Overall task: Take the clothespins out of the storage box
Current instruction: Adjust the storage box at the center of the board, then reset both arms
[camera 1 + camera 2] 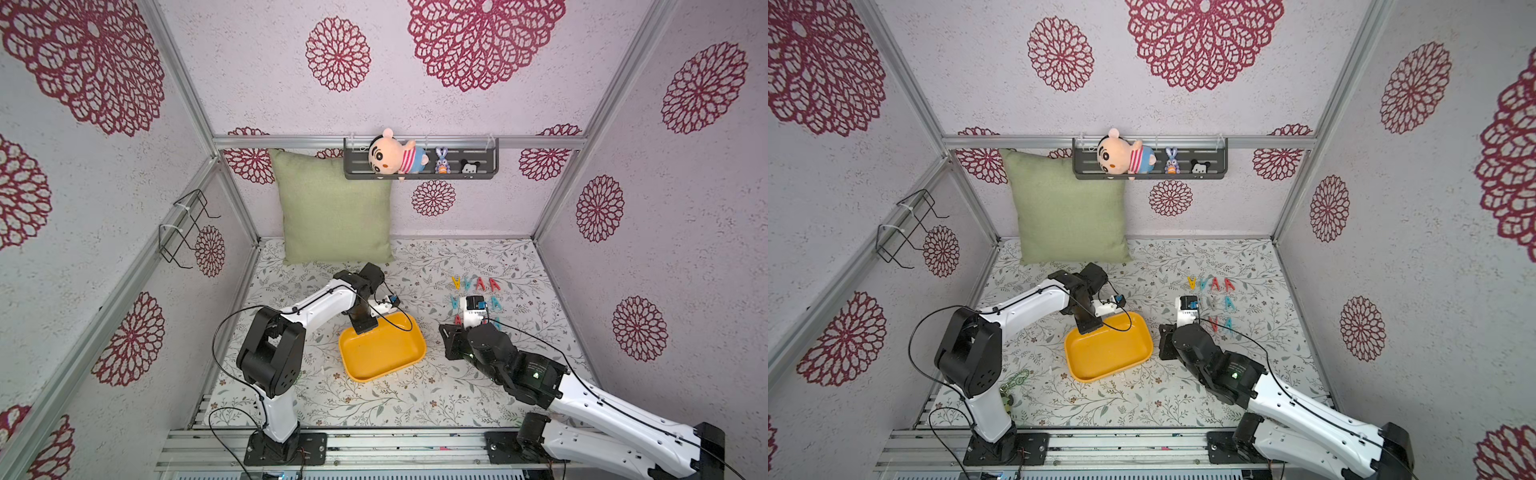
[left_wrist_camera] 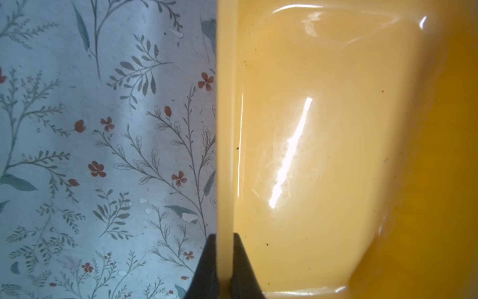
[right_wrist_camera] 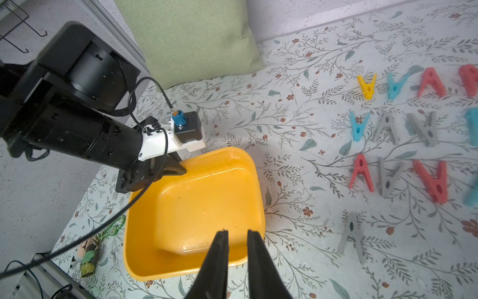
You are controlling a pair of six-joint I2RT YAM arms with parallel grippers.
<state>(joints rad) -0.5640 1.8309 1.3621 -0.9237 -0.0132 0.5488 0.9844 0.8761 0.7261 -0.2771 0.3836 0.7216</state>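
Observation:
The storage box [image 1: 386, 353] [image 1: 1108, 349] is a yellow tray on the floral mat, and its inside is bare. My left gripper [image 2: 224, 235] [image 1: 365, 328] is shut on the box's far rim [image 2: 223, 129], one finger inside and one outside. Several clothespins [image 1: 476, 284] [image 1: 1214, 284] lie in rows on the mat to the right of the box: yellow [image 3: 367, 86], teal [image 3: 358, 126], red [image 3: 360, 172] and grey [image 3: 353, 235]. My right gripper [image 3: 238, 231] [image 1: 449, 338] hangs over the box's near right edge, its jaws a little apart with nothing between them.
A green pillow [image 1: 332, 208] leans on the back wall. A green-chained keychain charm [image 1: 1016, 380] [image 3: 90, 253] lies on the mat beside the left arm's base. A dark shelf [image 1: 419, 160] with plush toys hangs at the back, and a wire rack [image 1: 187, 228] on the left wall.

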